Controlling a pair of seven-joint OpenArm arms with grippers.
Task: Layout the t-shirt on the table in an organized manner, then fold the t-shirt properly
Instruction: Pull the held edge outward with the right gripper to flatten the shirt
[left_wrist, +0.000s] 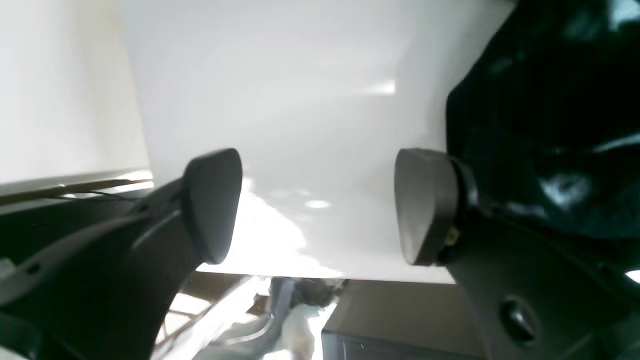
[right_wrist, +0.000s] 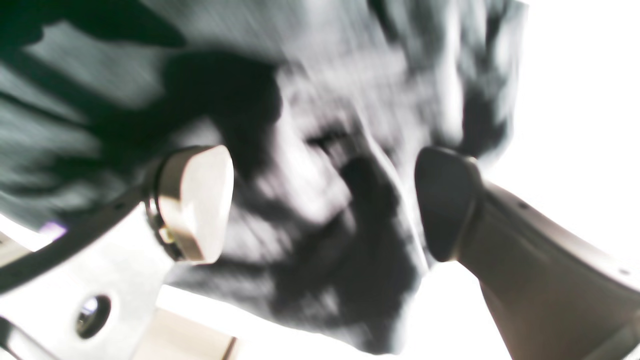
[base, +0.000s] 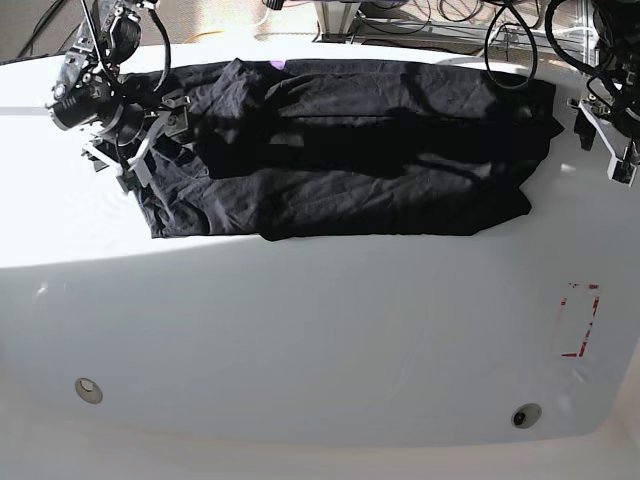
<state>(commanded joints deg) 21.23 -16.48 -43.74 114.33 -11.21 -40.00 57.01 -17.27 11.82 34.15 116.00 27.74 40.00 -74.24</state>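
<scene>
Right gripper spread wide, nothing held, hovering over t-shirt sleeve at 10 o'clock. Left gripper likewise agape, empty, at 2 o'clock. T-shirt laid across table far side, wrinkled, edges doubled; layout judged partial, folding not yet done.

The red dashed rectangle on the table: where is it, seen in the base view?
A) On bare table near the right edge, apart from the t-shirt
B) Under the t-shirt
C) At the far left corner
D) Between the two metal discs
A: the red dashed rectangle lies on the bare white table at the right, below and clear of the t-shirt.
</scene>
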